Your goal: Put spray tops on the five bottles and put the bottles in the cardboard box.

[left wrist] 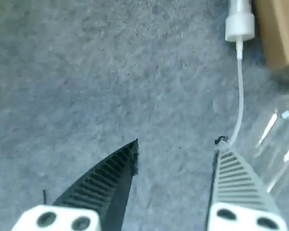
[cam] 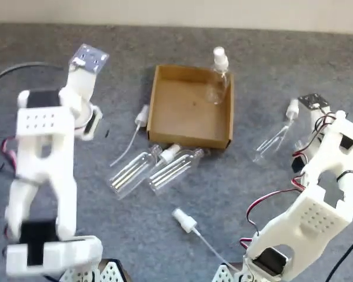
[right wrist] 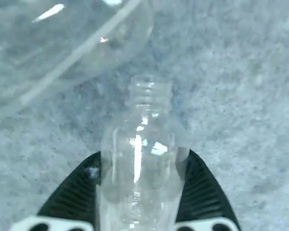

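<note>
Surface (cam: 270,53): grey, cardboard box (cam: 182,114) centred.
Done: we saw one topped bottle (cam: 216,85) boxed; four lay outside.
Left fingers (left wrist: 111,178): wide, beside a loose spray top (left wrist: 240,24).
Right fingers (right wrist: 77,192): gripped an uncapped bottle (right wrist: 139,163).

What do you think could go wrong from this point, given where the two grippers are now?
1. The left gripper is open beside the loose spray top. Its thin tube ends at one fingertip, so closing may pinch or bend the tube.
2. The right gripper is shut on an uncapped bottle, with another bottle lying just past its neck. Pushing forward may knock that one away.
</note>
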